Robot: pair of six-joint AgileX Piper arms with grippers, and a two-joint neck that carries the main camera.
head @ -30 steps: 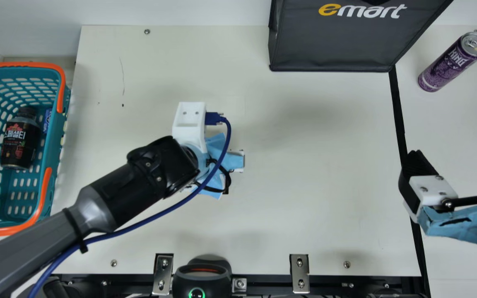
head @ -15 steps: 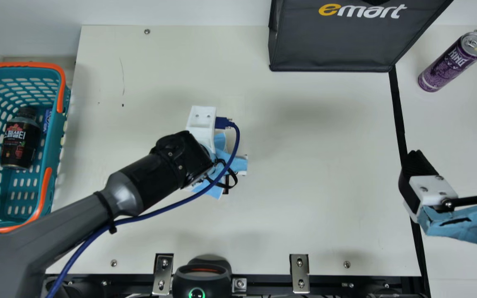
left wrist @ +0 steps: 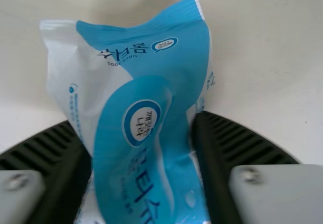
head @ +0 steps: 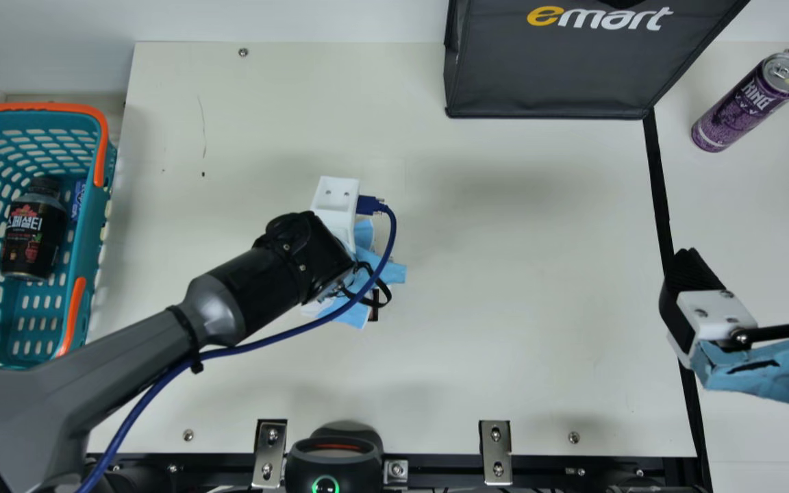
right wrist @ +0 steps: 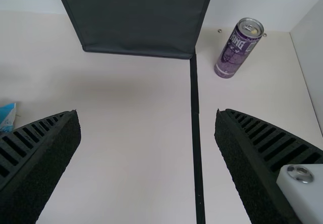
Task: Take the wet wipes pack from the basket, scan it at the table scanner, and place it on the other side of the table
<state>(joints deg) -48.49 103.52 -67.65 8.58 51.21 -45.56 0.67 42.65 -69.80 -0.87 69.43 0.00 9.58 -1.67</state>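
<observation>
From where I stand, the cream table [head: 504, 287] gives plenty of room for this. The big dark bag [head: 545, 68] stands at the far edge, and the teal basket [head: 95, 226] sits off the near arm's side, so neither should crowd the work. The left gripper [left wrist: 133, 122] is clamped on the wet wipes pack [left wrist: 171, 52] over the table's middle-left; whether the pack bears on the surface I cannot tell. The right gripper [right wrist: 146, 114] waits with its fingers well apart. I'd guess this step is a low set-down for a handover (whether it has met the scanner [head: 333, 462], I can't say). Done well: lower until the soft wrapper settles, part the fingers evenly, then lift straight so no crinkle catches, minding the blue cable [head: 393, 239].
</observation>
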